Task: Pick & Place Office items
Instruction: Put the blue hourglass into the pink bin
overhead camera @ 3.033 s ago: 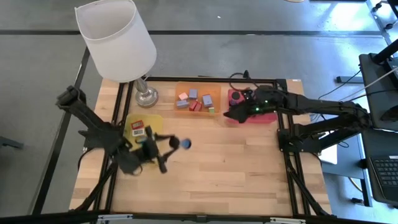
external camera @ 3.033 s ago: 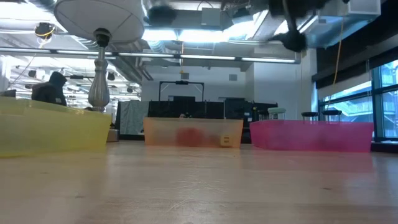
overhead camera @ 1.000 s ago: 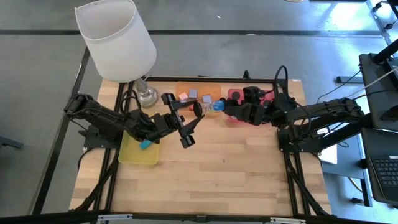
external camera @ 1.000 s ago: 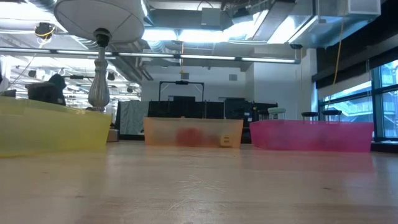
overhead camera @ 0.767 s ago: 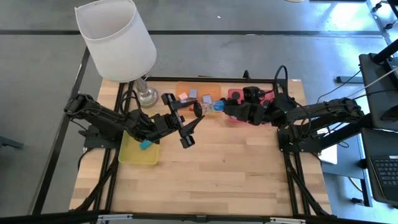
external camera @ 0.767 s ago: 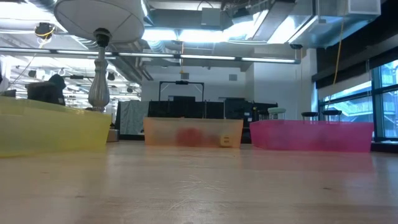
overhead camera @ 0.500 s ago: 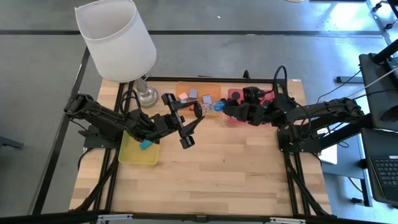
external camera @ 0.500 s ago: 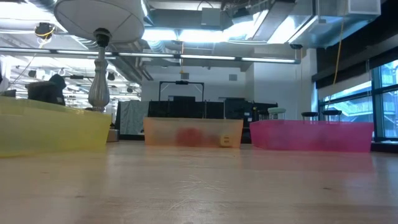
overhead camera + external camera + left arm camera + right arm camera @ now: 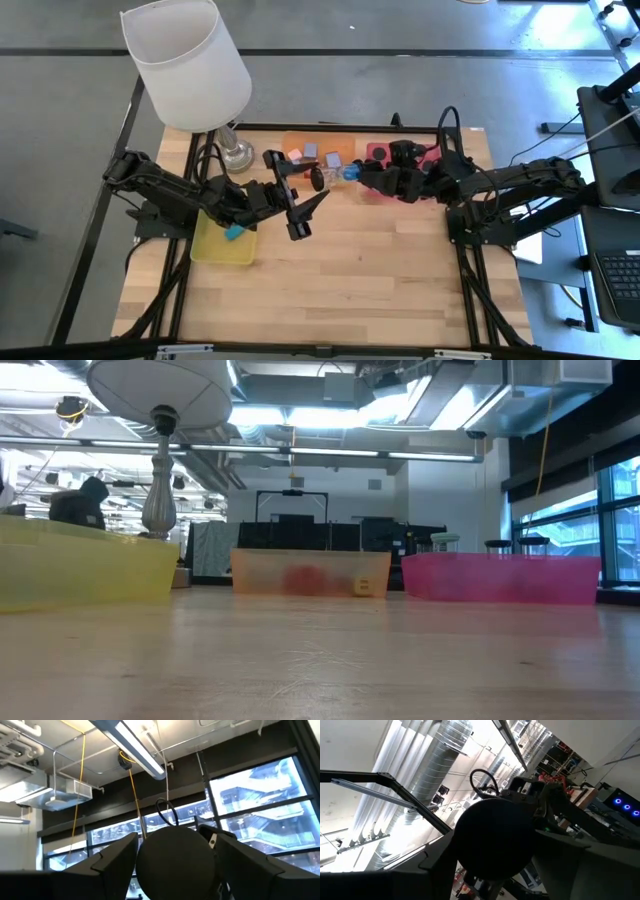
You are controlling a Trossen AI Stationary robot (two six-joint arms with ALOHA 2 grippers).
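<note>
High above the table's far middle my two grippers meet around a clear sand timer with a black round disc (image 9: pixel 318 178) at each end. My right gripper (image 9: pixel 345 175) comes from the right and holds one end of the timer (image 9: pixel 495 840). My left gripper (image 9: pixel 312 188) comes from the left and stands open, one finger on either side of the timer's other end disc. Red and lavender blocks (image 9: pixel 310 152) lie in the orange tray (image 9: pixel 345 150) below. Neither gripper shows in the low view. My right gripper pinches the timer's right end between its two fingers. The fingers come from the table's right, slanting upward. The timer is lifted clear of the table, its flat face toward my wrist. My left gripper's fingers (image 9: pixel 117 857) flank the other end disc's rim; whether they touch it I cannot tell.
A yellow tray (image 9: pixel 225 245) lies under my left arm, and a pink-red tray (image 9: pixel 385 190) under my right arm. A white-shaded lamp (image 9: pixel 190 65) stands at the far left corner. The near half of the wooden table (image 9: pixel 330 290) lies bare.
Both hands have risen above the far middle. My right gripper has closed on one end of the timer. My left gripper has rolled a little about its own line and its fingers have spread wider. The timer has risen too.
</note>
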